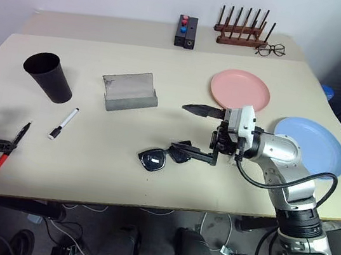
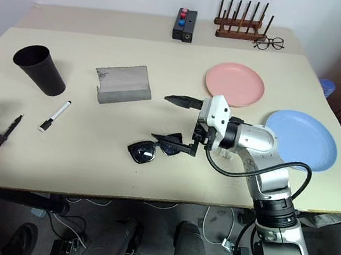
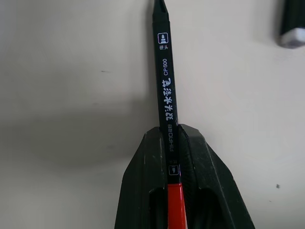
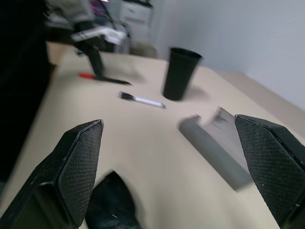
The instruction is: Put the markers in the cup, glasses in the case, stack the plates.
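The black tapered cup (image 1: pixel 48 76) stands upright near the desk's far left corner, rim up. A white-barrelled marker (image 1: pixel 64 124) with a black cap lies flat on the desk just in front of it. A second marker (image 1: pixel 13 144), black-barrelled with a red end, is pinched in the left end effector (image 1: pixel 2 145) near the left edge. The grey case (image 1: pixel 129 92) sits open mid-desk, flap raised. The black sunglasses (image 1: pixel 166 156) lie in front of it, nearer the front edge. The pink plate (image 1: pixel 240 90) and the blue plate (image 1: pixel 311 145) lie apart on the right, unstacked.
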Motion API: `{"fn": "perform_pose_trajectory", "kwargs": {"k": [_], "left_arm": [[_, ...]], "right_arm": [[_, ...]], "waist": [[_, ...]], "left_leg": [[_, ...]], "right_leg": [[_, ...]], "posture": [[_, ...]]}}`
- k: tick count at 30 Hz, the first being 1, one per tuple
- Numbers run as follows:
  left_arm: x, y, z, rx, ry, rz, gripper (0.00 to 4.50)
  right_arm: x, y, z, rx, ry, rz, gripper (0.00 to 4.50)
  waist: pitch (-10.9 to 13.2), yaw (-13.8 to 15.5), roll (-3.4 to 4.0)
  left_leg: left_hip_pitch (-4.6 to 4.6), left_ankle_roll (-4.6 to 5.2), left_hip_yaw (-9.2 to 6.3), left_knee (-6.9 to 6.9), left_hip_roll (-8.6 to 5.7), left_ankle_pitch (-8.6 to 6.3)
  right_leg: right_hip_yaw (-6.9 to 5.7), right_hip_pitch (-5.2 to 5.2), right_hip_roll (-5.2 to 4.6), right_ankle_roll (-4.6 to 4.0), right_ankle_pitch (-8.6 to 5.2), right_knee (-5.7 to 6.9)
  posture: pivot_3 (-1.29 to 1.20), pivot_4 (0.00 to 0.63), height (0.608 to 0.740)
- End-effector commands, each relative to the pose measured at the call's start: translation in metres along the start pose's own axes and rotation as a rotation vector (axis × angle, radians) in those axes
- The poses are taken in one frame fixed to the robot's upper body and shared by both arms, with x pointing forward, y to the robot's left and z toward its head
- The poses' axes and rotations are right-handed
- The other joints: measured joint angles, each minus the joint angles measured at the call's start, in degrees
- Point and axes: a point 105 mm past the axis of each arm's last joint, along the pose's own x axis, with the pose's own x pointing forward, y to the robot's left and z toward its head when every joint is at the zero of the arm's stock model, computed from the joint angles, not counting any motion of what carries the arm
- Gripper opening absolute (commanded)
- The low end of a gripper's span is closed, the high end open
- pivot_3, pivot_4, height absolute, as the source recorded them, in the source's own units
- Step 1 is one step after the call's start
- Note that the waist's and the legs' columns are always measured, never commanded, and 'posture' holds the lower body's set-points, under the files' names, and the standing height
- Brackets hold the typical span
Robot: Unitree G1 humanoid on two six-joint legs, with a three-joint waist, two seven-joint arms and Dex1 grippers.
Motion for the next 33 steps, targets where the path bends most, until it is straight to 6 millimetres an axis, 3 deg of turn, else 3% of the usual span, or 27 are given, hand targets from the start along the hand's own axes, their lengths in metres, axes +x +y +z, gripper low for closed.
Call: {"fn": "perform_pose_trajectory", "kwargs": {"k": [1, 8, 11, 17, 22, 33], "left_arm": [[-0.005, 0.001, 0.008, -0.019, -0.036, 0.018, 0.05], [-0.003, -0.006, 0.012, -0.070, -0.049, -0.013, 0.05], [-0.003, -0.006, 0.010, -0.081, -0.041, -0.013, 1.23], [-0.008, -0.004, 0.018, -0.040, -0.044, 0.010, 4.21], [-0.012, -0.008, 0.029, 0.020, -0.043, -0.019, 4.21], [0.006, -0.017, 0.041, 0.185, 0.055, -0.112, 4.21]], "right_arm": [[-0.003, 0.011, 0.019, -0.047, -0.060, 0.060, 4.50], [-0.001, 0.015, 0.018, -0.072, -0.058, 0.067, 4.50], [-0.002, 0.015, 0.017, -0.070, -0.054, 0.065, 4.50], [-0.002, 0.015, 0.012, -0.063, -0.047, 0.062, 4.50], [-0.001, 0.014, 0.011, -0.060, -0.048, 0.059, 4.50], [-0.003, 0.011, 0.009, -0.061, -0.038, 0.037, 4.50]], "waist": [[0.00, 0.04, 0.00], [-0.01, 0.13, -0.01], [-0.01, 0.12, -0.01], [-0.01, 0.15, -0.01], [-0.01, 0.19, -0.02], [-0.01, 0.13, -0.03]], "left_leg": [[0.00, 0.00, 0.00, 0.00, 0.00, 0.00], [0.01, 0.00, 0.00, 0.01, 0.00, 0.00], [0.01, 0.00, 0.00, 0.00, 0.00, 0.00], [0.03, 0.00, 0.00, 0.00, 0.00, 0.00], [0.02, -0.01, 0.00, 0.01, -0.01, 0.00], [0.00, -0.01, 0.01, 0.03, -0.01, 0.01]], "right_leg": [[0.00, 0.01, 0.00, 0.00, 0.00, 0.00], [0.00, 0.02, 0.00, 0.00, 0.00, 0.01], [0.00, 0.02, 0.00, 0.00, 0.00, 0.01], [0.00, 0.02, 0.00, 0.00, 0.00, 0.02], [-0.01, 0.02, 0.00, 0.00, 0.00, 0.01], [-0.03, 0.01, 0.04, 0.00, 0.00, 0.02]], "posture": [[0.00, 0.150, 0.740], [0.00, 0.150, 0.740], [0.00, 0.150, 0.740], [0.00, 0.150, 0.740], [0.00, 0.150, 0.740], [0.00, 0.150, 0.740]]}}
